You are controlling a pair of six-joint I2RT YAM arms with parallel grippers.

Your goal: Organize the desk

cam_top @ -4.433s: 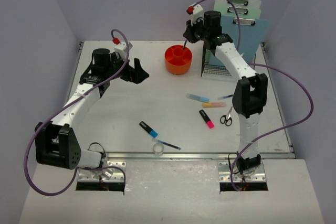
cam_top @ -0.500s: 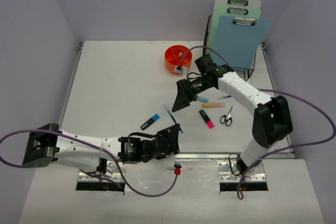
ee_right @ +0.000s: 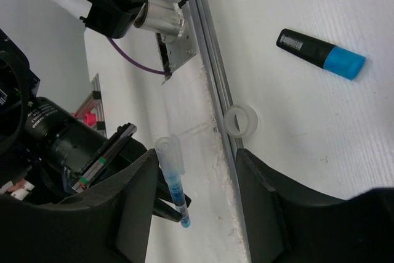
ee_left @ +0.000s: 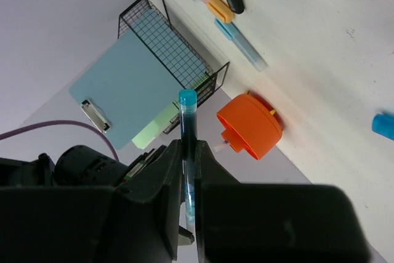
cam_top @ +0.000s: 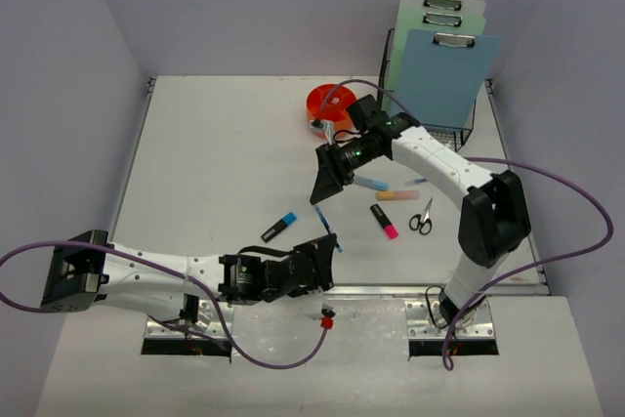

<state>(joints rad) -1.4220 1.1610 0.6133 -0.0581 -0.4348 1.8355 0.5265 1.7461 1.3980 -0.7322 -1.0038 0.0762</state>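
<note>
The desk [cam_top: 215,144] is a white tabletop between lavender walls. My left gripper [cam_top: 317,247] is held well above the desk near the front rail, shut on a blue pen [cam_top: 321,224] that points up and away from it. In the left wrist view the pen [ee_left: 186,121] is pinched between the jaws of the left gripper [ee_left: 188,147]. My right gripper [cam_top: 320,192] hangs over the pen's far end. In the right wrist view the clear-capped pen [ee_right: 173,180] stands between the jaws of the right gripper [ee_right: 196,155], close to the left finger [ee_right: 123,207]. The jaws stand wide apart.
An orange round container [cam_top: 328,104] sits at the back behind the right arm. A black wire rack [cam_top: 441,129] holds clipboards [cam_top: 447,61]. Highlighters [cam_top: 385,222], scissors [cam_top: 421,216] and a black-and-blue marker [cam_top: 279,227] lie on the desk. A tape ring [ee_right: 240,120] rests by the front rail.
The left arm swung from the back left to the front rail and lifted the pen. The right gripper came from the orange container and has just shifted over the pen's far end.
</note>
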